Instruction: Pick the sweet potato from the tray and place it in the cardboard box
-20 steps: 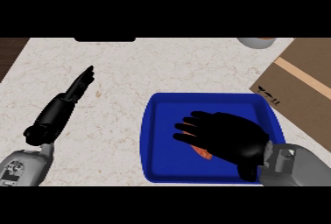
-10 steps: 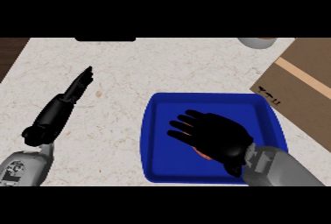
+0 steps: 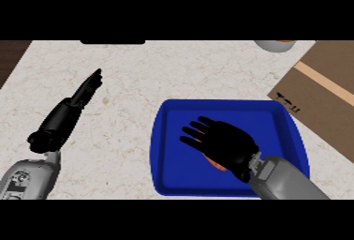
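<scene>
- Mostly hidden, the sweet potato [image 3: 216, 165] lies inside the blue tray [image 3: 174, 174], with only an orange sliver showing at the palm's edge
- Right hand [image 3: 223, 143] is spread palm-down over it, fingers straight and splayed, curled round nothing; whether it touches cannot be told
- Cardboard box [image 3: 323, 105] sits at the right of the table [image 3: 152, 70], near the tray's far right corner
- Left hand [image 3: 81, 93] rests at the left, well apart from the tray, fingers straight, holding nothing

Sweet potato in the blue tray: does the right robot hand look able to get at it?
Probably yes. The right robot hand hovers open directly over the sweet potato in the blue tray, hiding most of it, and nothing else lies between them.
</scene>
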You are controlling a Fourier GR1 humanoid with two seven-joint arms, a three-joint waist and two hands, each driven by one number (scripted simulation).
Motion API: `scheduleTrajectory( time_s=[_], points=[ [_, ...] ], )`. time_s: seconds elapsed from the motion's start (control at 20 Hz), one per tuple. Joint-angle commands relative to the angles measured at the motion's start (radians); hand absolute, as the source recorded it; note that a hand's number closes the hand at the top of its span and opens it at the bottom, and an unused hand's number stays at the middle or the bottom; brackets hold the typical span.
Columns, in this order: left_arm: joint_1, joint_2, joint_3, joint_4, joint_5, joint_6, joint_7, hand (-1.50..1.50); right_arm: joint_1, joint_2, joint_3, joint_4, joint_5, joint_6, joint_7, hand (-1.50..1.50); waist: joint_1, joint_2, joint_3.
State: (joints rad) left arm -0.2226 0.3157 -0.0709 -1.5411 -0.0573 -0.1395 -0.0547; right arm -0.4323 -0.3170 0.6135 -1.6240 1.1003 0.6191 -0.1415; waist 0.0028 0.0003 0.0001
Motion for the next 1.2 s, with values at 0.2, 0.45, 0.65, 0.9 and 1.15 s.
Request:
scheduleTrajectory(
  time_s=[0.2,0.45,0.65,0.9,1.15],
  points=[
    [0.000,0.000,0.063,0.021,-0.009,-0.062,-0.007,0.00,0.047,0.009,-0.030,0.072,0.078,-0.040,-0.119,-1.50,-0.001,0.000,0.000],
    [-0.033,-0.008,0.104,0.075,-0.006,-0.083,-0.059,0.00,0.035,0.024,-0.063,0.120,0.117,-0.046,-0.157,-1.50,-0.003,0.000,0.000],
    [0.048,-0.058,0.049,-0.072,-0.062,-0.048,0.014,0.00,0.051,0.068,-0.067,0.127,0.184,-0.054,-0.116,-1.50,0.000,-0.001,0.000],
    [-0.018,-0.057,0.091,0.026,-0.041,-0.088,-0.007,0.00,0.019,0.152,-0.084,0.308,0.235,-0.153,-0.134,-1.50,0.000,0.000,0.000],
    [-0.009,-0.068,0.089,0.028,-0.078,-0.086,-0.027,0.00,-0.003,0.149,-0.101,0.424,0.262,-0.211,-0.233,-1.50,0.000,0.001,0.000]
  ],
)
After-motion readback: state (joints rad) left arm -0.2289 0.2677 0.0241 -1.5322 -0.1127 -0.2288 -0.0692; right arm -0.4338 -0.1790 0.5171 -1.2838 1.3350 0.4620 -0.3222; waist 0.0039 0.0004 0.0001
